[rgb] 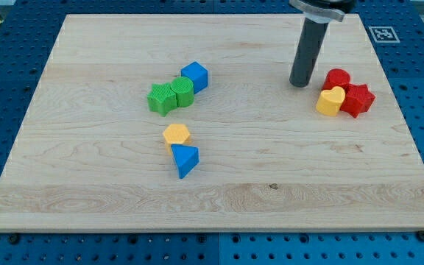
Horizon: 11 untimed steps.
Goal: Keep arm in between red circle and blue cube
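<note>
Wooden board (219,184) with eight small coloured blocks and a single dark rod descending from the far edge. My tip (299,85) rests on the board toward the far right corner, just beside the red circle (337,77), which lies on its right, and well apart from the blue cube (195,76), which sits left of centre toward the far edge; the tip thus lies between the two but much nearer the red one. The rod carries no pincer, so there is nothing to spread or press together. The red circle touches a yellow heart (330,101) and a red star (358,100), forming a tight cluster near the right edge. The blue cube touches a green cylinder-like block (182,92), which adjoins a green star (160,99). Nearer the middle, a yellow hexagon (176,135) touches a blue triangle (185,160). The blocks appear light, rigid and likely to slide readily on the smooth wood; a flat-sided cube should push straight when met squarely on a face, whereas a round block would tend to roll off a glancing contact. No contact seems needed here: the tip probably needs only to shift leftward toward the midpoint.
</note>
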Tool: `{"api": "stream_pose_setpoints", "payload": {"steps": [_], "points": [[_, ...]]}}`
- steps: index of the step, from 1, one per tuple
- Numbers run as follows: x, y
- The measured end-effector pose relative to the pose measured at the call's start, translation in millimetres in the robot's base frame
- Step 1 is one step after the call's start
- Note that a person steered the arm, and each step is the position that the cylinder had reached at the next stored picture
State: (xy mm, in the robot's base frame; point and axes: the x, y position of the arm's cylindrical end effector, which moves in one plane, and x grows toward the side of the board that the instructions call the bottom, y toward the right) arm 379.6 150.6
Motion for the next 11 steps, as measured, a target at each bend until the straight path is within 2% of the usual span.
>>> {"api": "stream_pose_setpoints", "payload": {"steps": [3, 5, 9, 10, 11], "points": [[0.0, 36.3], [-16.5, -20.6], [-8.5, -52.6], [-4.5, -94.3], [51.2, -95.5]]}}
